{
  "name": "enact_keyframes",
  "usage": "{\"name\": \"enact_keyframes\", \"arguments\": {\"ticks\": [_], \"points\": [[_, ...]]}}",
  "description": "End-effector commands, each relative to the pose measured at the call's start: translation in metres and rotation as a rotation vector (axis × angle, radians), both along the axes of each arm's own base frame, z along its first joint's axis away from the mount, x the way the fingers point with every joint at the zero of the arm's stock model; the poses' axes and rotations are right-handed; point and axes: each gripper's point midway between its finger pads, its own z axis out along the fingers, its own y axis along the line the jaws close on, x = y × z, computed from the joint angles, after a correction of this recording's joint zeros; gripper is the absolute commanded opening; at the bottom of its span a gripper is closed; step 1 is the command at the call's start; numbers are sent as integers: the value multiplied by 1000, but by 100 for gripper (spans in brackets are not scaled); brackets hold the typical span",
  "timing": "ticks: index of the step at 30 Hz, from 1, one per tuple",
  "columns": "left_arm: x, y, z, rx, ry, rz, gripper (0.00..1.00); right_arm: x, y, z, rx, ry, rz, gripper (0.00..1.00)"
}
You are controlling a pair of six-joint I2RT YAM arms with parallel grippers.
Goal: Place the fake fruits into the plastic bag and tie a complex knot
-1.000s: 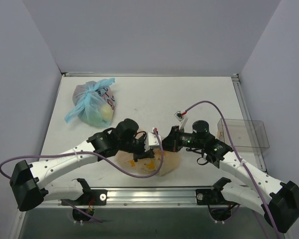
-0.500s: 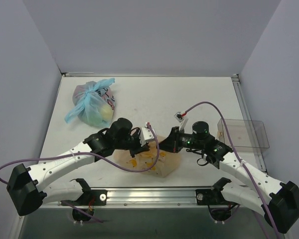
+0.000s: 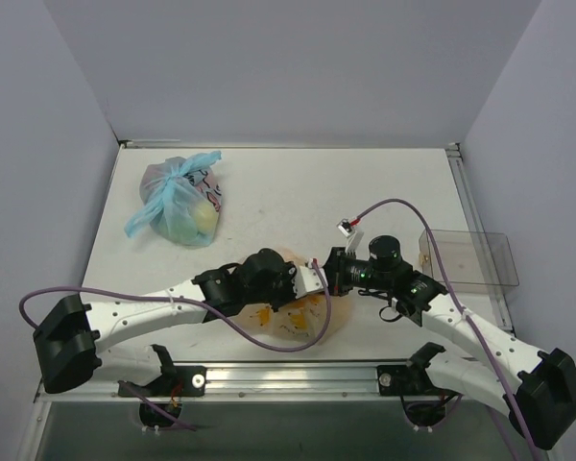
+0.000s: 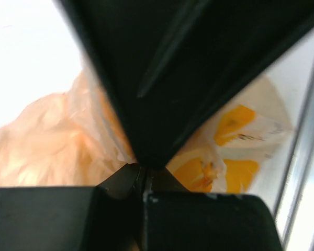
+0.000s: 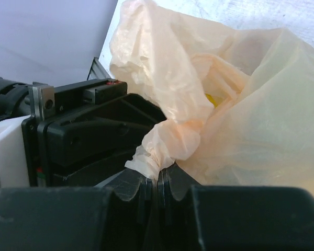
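Note:
The peach-orange plastic bag (image 3: 293,322) lies at the table's near edge, between the arms. My right gripper (image 5: 159,180) is shut on a twisted bunch of the bag's handle (image 5: 170,144); whether this bunch is a tied knot I cannot tell. A yellow spot of fake fruit (image 5: 211,98) shows through the film. My left gripper (image 4: 144,175) is shut, right against the black body of the right gripper (image 3: 334,274). Bag plastic (image 4: 47,146) with orange prints (image 4: 230,123) runs down to its tips; whether any is pinched is hidden. In the top view the left gripper (image 3: 310,281) is over the middle of the bag.
A clear bag with light-blue tied handles (image 3: 178,202) lies at the back left, a yellow-green fruit inside. A clear plastic box (image 3: 466,259) stands at the right edge. A metal rail (image 3: 298,370) runs along the front. Purple cables loop from both arms.
My left gripper has turned and come down a little and sits against the right gripper. The right gripper has stayed almost in place, still shut on the handle.

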Motion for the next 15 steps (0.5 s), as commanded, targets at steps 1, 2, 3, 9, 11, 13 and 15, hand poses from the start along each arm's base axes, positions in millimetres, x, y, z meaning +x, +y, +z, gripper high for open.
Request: {"name": "enact_keyframes", "arguments": {"ticks": [1,2,3,9,11,13,15], "points": [[33,49,-45,194,-57,260,0,8,11,62,189,-121,2,0],[42,50,-37,157,-72,301,0,6,12,60,191,-105,10,0],[53,45,-17,66,-96,341,0,3,11,54,189,-68,8,0],[68,38,79,-370,-126,335,0,-2,12,44,200,-32,11,0],[50,28,84,-410,-70,250,0,1,12,45,198,-47,3,0],[36,26,74,-372,-19,198,0,6,11,47,189,-69,-7,0],[20,30,55,-306,41,158,0,13,8,51,187,-83,-31,0]]}}
